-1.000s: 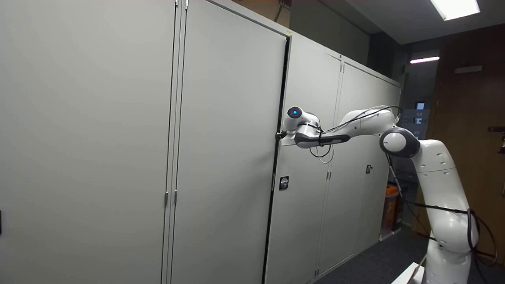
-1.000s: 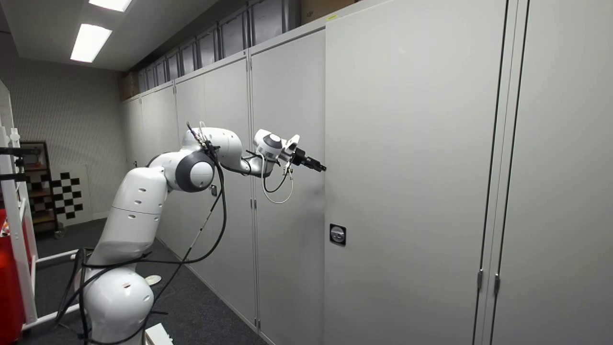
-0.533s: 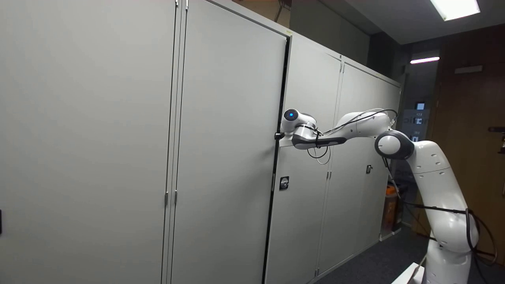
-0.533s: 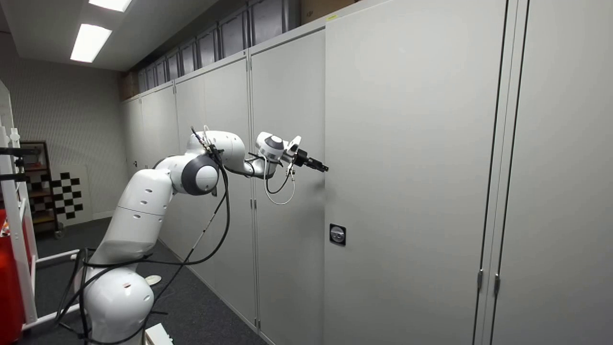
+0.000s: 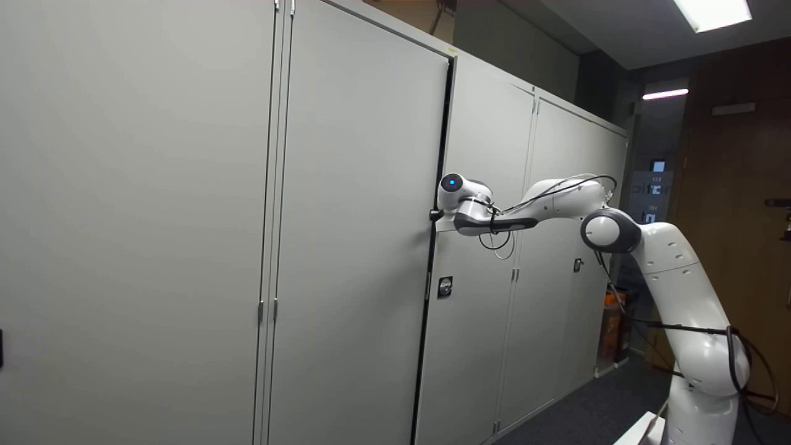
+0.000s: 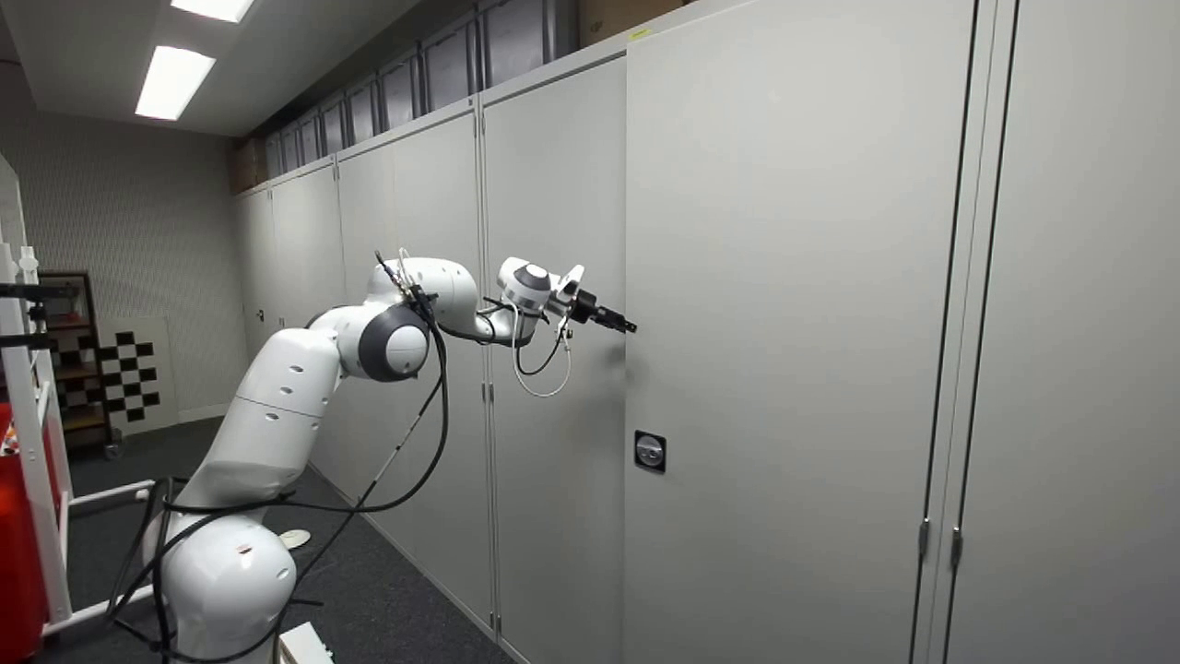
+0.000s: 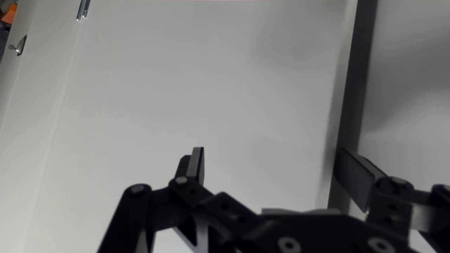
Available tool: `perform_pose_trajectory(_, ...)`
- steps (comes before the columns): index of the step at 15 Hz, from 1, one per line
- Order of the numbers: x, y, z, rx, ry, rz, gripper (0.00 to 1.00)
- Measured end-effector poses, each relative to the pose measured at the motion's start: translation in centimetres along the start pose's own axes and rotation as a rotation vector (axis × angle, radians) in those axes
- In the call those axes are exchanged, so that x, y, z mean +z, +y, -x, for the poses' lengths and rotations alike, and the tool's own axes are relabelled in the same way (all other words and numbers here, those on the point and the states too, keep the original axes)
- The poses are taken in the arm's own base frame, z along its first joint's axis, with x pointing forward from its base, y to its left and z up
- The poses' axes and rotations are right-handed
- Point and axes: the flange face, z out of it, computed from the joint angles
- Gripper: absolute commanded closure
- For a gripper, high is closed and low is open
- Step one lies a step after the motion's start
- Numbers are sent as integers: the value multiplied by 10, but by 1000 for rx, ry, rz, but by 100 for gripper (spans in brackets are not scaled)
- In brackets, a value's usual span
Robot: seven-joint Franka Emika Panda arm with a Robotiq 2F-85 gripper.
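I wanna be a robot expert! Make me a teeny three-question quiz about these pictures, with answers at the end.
1. Fill in: in both exterior views, the gripper is ___ (higher or lower) than the silver handle on the cupboard door beside it.
2. Choose: the little round light near the gripper glows A) red, B) blue, C) green.
3. True or false: in the wrist view, the gripper is shut.
Key: 1. higher; 2. B; 3. false, it's open.

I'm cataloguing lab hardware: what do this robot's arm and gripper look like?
The arm is white and rounded, with dark grey joint bands and a blue light; black and white cables loop along it. The gripper is black, with flat-padded fingers.
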Motion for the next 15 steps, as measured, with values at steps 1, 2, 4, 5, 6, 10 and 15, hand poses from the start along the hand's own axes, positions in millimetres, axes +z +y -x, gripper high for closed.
perform_pose_trajectory(1, 1, -1, 0, 1, 0, 0, 0)
perform_pose_trajectory(2, 1, -1, 0, 1, 1, 0, 0)
perform_pose_trajectory(4, 3, -1, 0, 0, 2, 4, 0)
perform_pose_trajectory(5, 3, -1, 0, 0, 2, 8, 0)
perform_pose_trajectory(6, 4, 0, 0, 2, 2, 13, 0)
perform_pose_trajectory(10, 1, -2, 4, 9, -9, 43, 0)
perform_pose_trajectory(15, -8, -9, 13, 3, -28, 82, 0)
